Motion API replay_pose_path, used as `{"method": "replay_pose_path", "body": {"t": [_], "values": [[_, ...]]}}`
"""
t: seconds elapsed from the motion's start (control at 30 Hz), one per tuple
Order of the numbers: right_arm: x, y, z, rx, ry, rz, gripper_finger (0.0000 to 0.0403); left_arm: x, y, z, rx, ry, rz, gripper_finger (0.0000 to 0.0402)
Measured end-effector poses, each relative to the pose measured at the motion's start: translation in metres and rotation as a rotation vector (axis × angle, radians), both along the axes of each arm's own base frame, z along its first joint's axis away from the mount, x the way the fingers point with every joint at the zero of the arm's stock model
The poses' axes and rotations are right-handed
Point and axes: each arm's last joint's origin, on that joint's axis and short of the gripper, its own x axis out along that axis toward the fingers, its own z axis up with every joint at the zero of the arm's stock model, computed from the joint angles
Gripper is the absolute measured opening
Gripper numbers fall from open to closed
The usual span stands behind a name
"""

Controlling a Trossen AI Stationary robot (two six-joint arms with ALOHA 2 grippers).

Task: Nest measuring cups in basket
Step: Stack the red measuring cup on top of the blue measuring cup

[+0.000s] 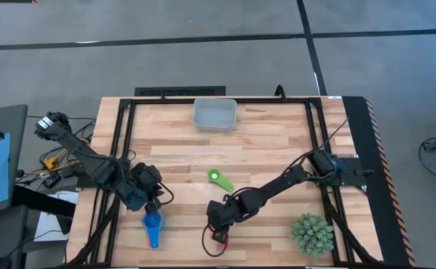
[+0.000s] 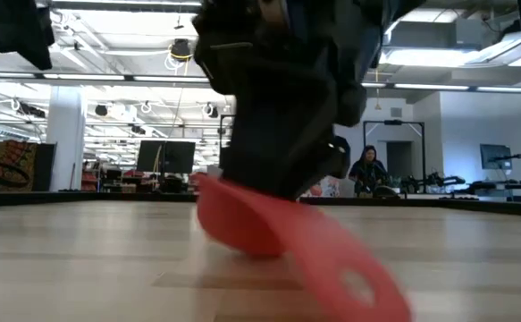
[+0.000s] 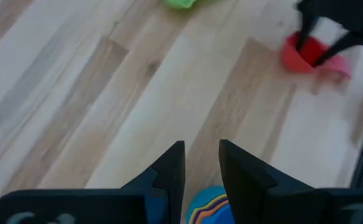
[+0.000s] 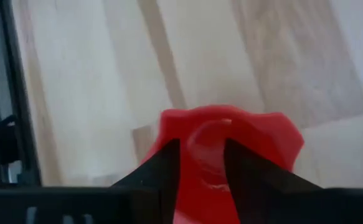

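Your right gripper [image 1: 219, 233] is part open at the red measuring cup [image 4: 228, 158], with the basket [image 1: 215, 114] far across the table, straight ahead.

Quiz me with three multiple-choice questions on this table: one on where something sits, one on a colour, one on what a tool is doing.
1. Where is the basket?
A. far edge of the table, middle
B. beside the spiky plant
C. under the left arm

2. What colour is the lone cup lying mid-table?
A. orange
B. green
C. yellow

3. What is the right tool doing?
A. hanging open above the basket
B. part open at the red cup
C. holding the plant

Answers: 1 A, the high view shows it empty at the far edge. 2 B, it is bright green. 3 B, the right wrist view shows its fingers apart over the red cup.
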Motion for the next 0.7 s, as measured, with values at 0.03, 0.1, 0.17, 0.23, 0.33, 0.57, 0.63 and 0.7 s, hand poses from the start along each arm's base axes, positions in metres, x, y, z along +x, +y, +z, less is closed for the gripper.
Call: {"method": "replay_pose_path", "body": {"t": [0.03, 0.1, 0.17, 0.23, 0.33, 0.57, 0.63, 0.7], "values": [[0.000, 0.000, -0.001, -0.011, 0.015, 0.003, 0.0142, -0.001, 0.000, 0.000, 0.000, 0.006, 0.006, 0.0087], [-0.001, -0.001, 0.000, -0.034, 0.027, 0.008, 0.0129, -0.001, 0.000, 0.000, -0.003, 0.005, 0.012, 0.0087], [0.000, -0.003, -0.001, -0.047, 0.024, 0.004, 0.0115, -0.001, 0.001, -0.001, 0.000, 0.009, 0.014, 0.0087], [0.000, -0.007, 0.002, -0.064, 0.024, 0.000, 0.0099, -0.001, 0.001, -0.001, -0.001, 0.008, 0.014, 0.0087], [0.001, -0.013, 0.013, -0.059, 0.003, -0.012, 0.0076, -0.001, 0.001, 0.000, -0.009, 0.003, 0.033, 0.0087], [-0.008, -0.029, 0.055, -0.122, -0.054, -0.056, 0.0071, 0.001, 0.004, 0.001, 0.048, -0.058, 0.106, 0.0086], [-0.009, -0.036, 0.057, -0.135, -0.029, -0.088, 0.0085, 0.001, 0.004, 0.001, 0.073, -0.079, 0.125, 0.0086], [-0.011, -0.042, 0.053, -0.139, 0.016, -0.111, 0.0105, 0.001, 0.005, 0.002, 0.093, -0.096, 0.140, 0.0086]]}}
